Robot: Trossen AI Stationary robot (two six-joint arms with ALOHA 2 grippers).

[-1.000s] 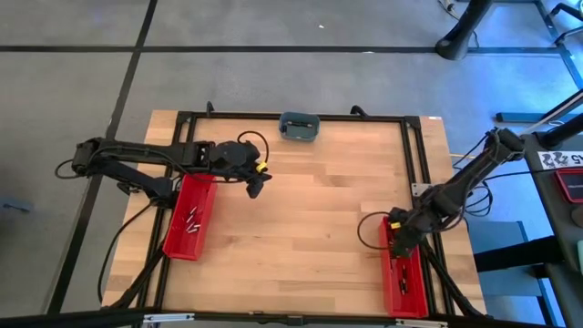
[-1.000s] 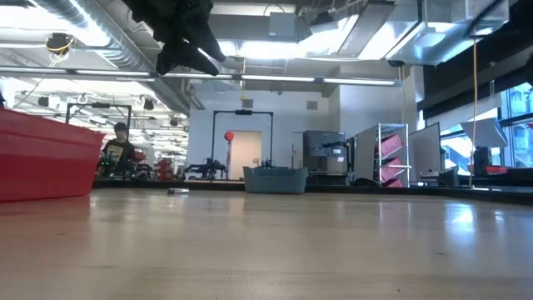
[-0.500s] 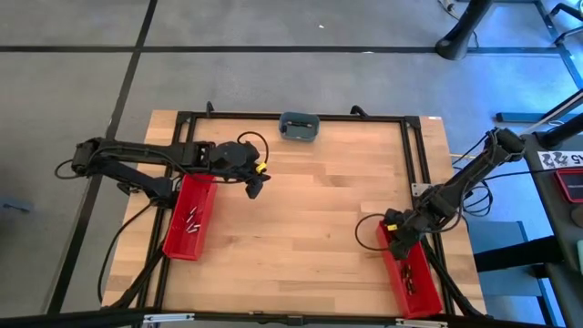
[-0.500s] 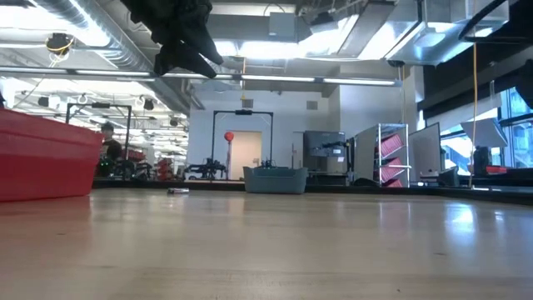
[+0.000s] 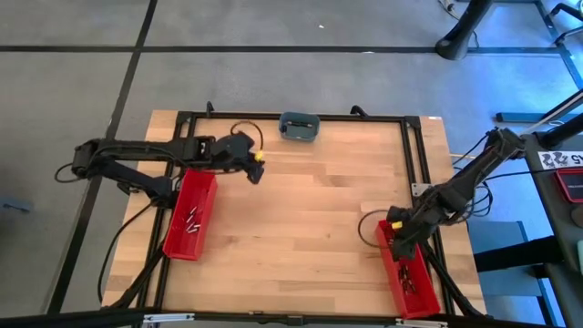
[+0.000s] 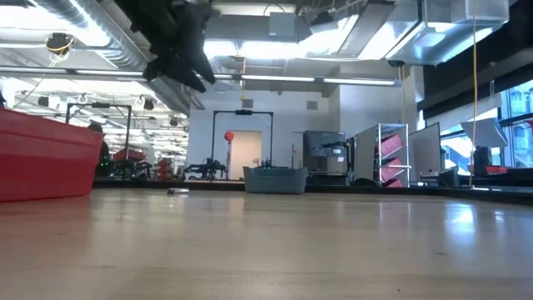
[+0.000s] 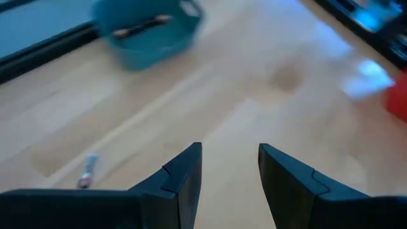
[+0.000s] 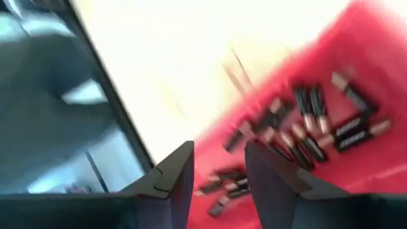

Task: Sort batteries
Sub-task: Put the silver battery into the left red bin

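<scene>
Left wrist view: one battery (image 7: pixel 88 170) is seen lying on the table, left of the parted, empty fingers of the left gripper (image 7: pixel 229 166); the right gripper (image 8: pixel 217 166), parted and empty, is held over batteries (image 8: pixel 311 124) in the red bin (image 8: pixel 375 51).

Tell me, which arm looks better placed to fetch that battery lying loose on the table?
Probably the left. The left gripper hangs open, empty, close to the loose battery; the right gripper is over the far red bin.

Even overhead light falls on the bench (image 5: pixel 319 210), with soft shadows. Ceiling strips glare in the low view, sheening the wood. Both wrist views are smeared; the batteries (image 8: pixel 311 127) blur, and the bench beyond seems washed out white.
</scene>
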